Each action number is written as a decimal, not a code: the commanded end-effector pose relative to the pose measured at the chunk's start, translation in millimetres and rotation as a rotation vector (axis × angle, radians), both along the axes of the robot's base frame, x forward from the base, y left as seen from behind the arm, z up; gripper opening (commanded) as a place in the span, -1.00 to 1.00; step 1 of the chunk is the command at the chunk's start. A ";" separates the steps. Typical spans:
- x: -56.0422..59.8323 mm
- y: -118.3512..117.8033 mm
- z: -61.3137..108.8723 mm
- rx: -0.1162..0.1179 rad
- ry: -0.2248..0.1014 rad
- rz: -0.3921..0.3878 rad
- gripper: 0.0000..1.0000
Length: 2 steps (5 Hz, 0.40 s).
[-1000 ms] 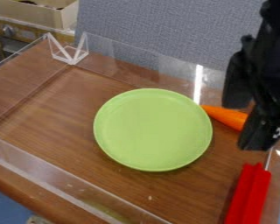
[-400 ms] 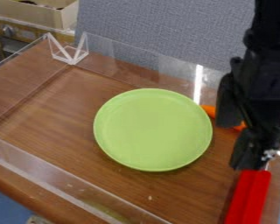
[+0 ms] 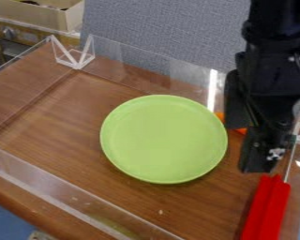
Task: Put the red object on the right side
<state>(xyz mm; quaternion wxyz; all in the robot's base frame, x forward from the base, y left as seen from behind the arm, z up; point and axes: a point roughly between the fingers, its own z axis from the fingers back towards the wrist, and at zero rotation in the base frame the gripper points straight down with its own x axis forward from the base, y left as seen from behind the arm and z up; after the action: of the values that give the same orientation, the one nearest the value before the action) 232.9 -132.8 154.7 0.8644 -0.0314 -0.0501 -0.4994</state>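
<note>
The red object is a long flat bright red block lying at the lower right of the wooden table, its far end just under my arm. My black gripper hangs over the table's right side, pointing down, right of the green plate and just above the block's far end. Its fingers stand apart with nothing between them. The arm hides most of an orange carrot; only slivers of it show at the plate's right edge.
A round lime green plate lies in the middle of the table. Clear plastic walls ring the table top. A white wire stand sits at the back left, with cardboard boxes behind it.
The arm has shifted left and a little lower in the picture, so it now covers most of the carrot. The red block and the plate have not moved.
</note>
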 end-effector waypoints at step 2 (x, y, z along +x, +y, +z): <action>0.9 -11.9 1.7 -0.119 -0.020 -0.009 1.00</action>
<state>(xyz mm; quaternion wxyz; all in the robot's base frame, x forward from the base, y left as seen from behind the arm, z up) 234.2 -141.9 149.0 0.8617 -0.0774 -0.0746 -0.4959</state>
